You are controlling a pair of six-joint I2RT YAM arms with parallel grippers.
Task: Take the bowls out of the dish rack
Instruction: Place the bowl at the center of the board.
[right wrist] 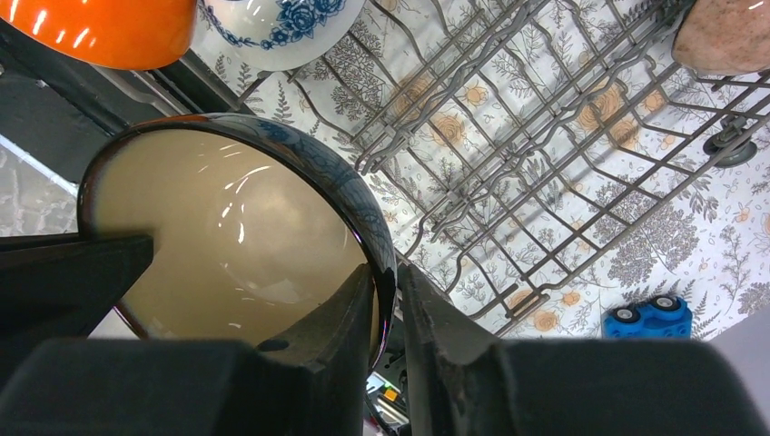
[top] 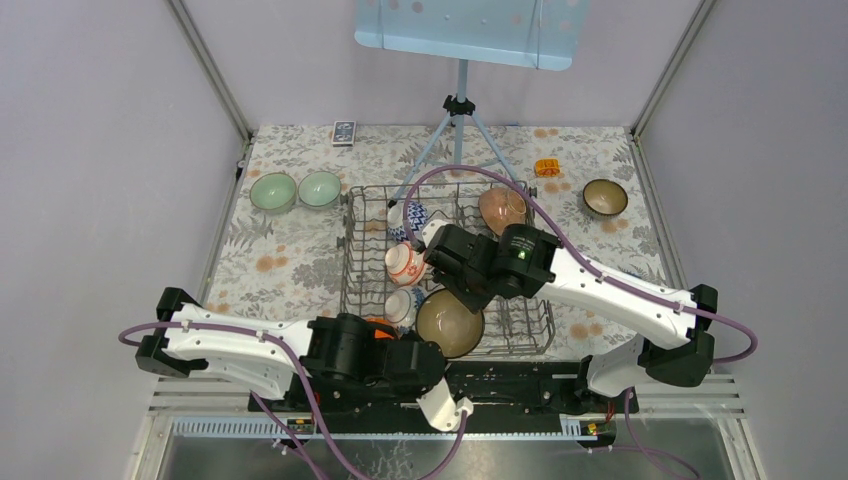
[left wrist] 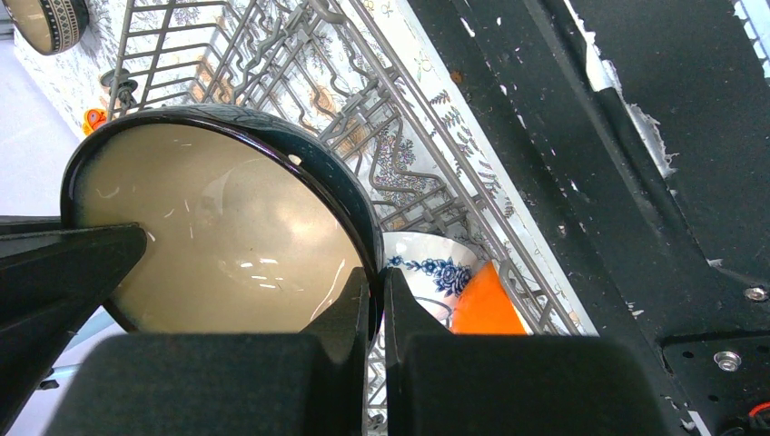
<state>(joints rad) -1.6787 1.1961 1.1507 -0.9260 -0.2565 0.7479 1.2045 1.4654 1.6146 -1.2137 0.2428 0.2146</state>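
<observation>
Though dark outside, round bowl [top: 450, 323] gleams tan.

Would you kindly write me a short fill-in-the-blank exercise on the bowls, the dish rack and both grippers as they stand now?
1. The left gripper and the right gripper each have fingers on either side of the ____ of the dark brown bowl.
2. ____ pale green bowls stand on the table, outside the dish rack.
3. The blue-grey tripod stand is on the ____ side of the dish rack, away from the arms.

Missing words: rim; Two; far.
</observation>
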